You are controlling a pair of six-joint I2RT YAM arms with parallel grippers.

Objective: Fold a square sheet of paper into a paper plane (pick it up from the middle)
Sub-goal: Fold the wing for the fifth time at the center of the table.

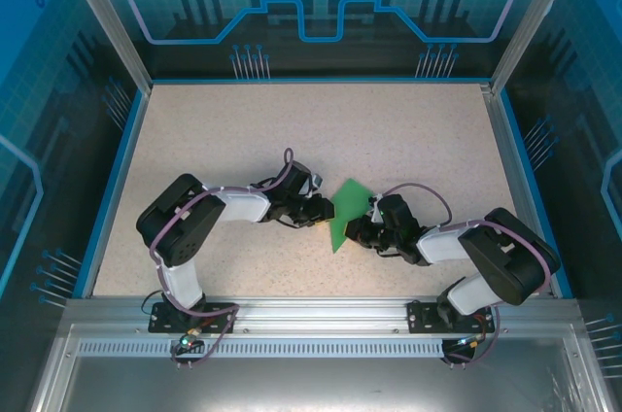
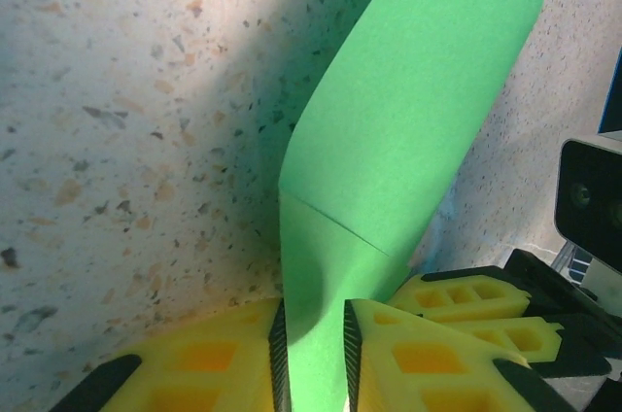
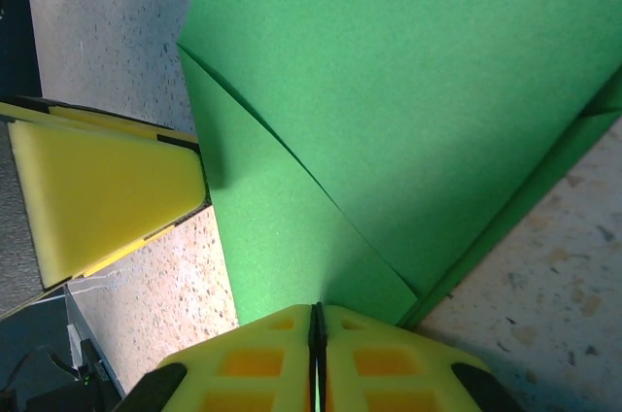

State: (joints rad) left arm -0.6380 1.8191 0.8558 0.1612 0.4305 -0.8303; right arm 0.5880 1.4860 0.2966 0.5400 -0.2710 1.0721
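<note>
The green paper (image 1: pixel 342 210) is between the two hands over the bench (image 1: pixel 243 130), near the middle and a bit toward 6 o'clock. The left hand (image 1: pixel 321 210) is at its 9 o'clock side. The right hand (image 1: pixel 362 228) is at its 4 o'clock side. From above, both hands cover the paper's side edges, so its full shape is hard to make out.

In the left wrist view, the left hand (image 2: pixel 316 359) has its yellow fingers (image 2: pixel 214 363) nearly together. The paper (image 2: pixel 418 120) fills the thin gap, and this hand is still closing on it. The paper is cut off at 6 o'clock and at 12 o'clock. A thin crease (image 2: pixel 340 227) crosses it.

In the right wrist view, the right hand (image 3: pixel 316 344) is squeezed tight on the paper (image 3: pixel 389 91), with just a thin green line between its fingers. The paper runs off at 12 and 2 o'clock. Its flaps overlap, and I cannot tell how many layers there are.

There is lots of open bench toward 12, 9 and 3 o'clock. A blue rim (image 1: pixel 115 179) runs round it. A metal rail (image 1: pixel 321 310) lies at 6 o'clock.
</note>
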